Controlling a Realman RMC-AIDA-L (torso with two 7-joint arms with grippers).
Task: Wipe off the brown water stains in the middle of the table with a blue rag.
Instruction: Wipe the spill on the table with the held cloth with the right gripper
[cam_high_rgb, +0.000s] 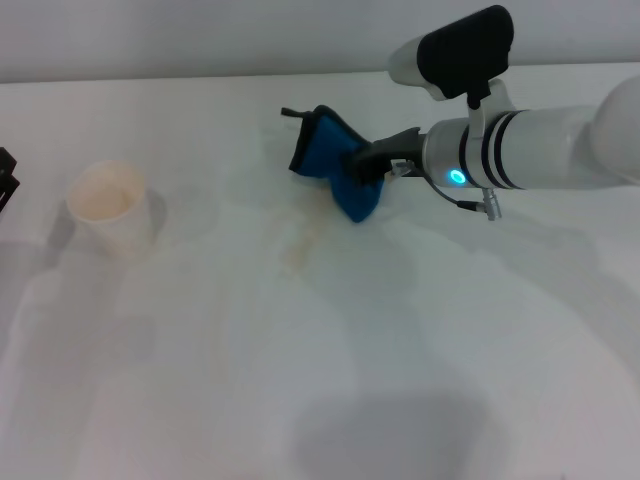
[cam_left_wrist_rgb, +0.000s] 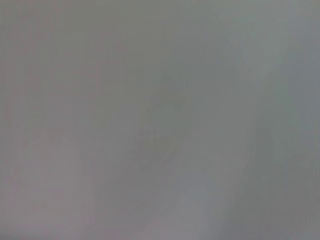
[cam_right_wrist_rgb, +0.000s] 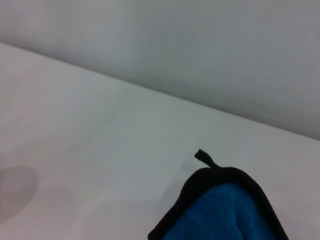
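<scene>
Head view shows a cream paper cup at the counter's left, faint brown water stains near the middle, then the right gripper clamped on the bunched blue rag, which touches the stains' far edge. Right wrist view catches the rag's black loop. Left gripper is out of sight.

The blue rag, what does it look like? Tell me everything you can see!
The blue rag is a small bright blue cloth with black edging and a short black loop poking out at one corner. It looks soft and fuzzy. It is bunched and folded, pinched in the right gripper, with its lower end drooping onto the white table at the edge of the faint brown water stains.
</scene>
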